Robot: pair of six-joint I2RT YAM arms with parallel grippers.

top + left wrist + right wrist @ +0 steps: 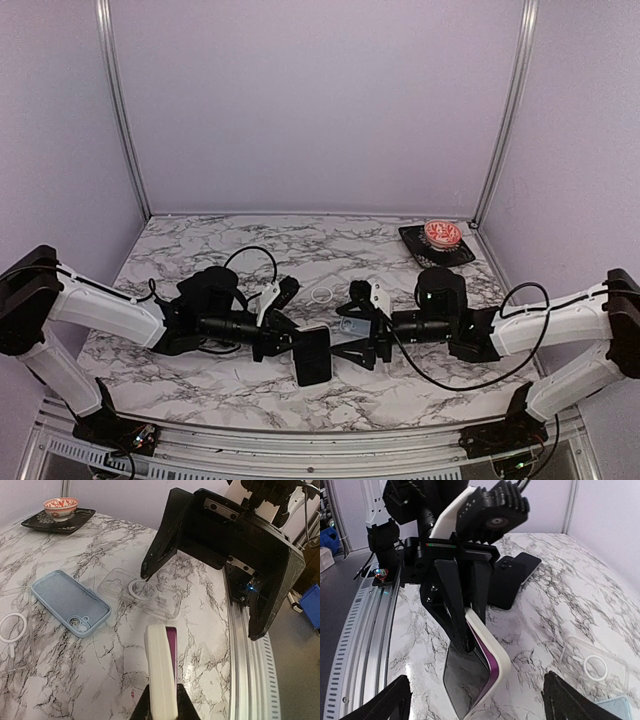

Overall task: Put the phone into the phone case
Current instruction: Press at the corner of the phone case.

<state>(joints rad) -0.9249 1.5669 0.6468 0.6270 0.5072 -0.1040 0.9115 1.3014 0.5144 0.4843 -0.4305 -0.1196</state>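
Observation:
My left gripper point(161, 700) is shut on the phone point(161, 670), gripping it edge-on just above the marble. The phone point(467, 680) has a dark screen and a purple rim, and it sits inside a cream-white phone case point(492, 647). From above, the phone point(312, 355) hangs between the two arms, with the left gripper point(290, 345) to its left. My right gripper point(362, 345) faces it, open. Its fingertips point(385, 700) stand wide on either side of the phone without touching it.
A blue case point(70, 602) and a clear case point(142, 592) lie flat on the marble beyond the phone. A second black phone point(510, 580) lies behind the left gripper. A red-patterned bowl point(441, 235) on a black plate point(435, 255) stands at the back right.

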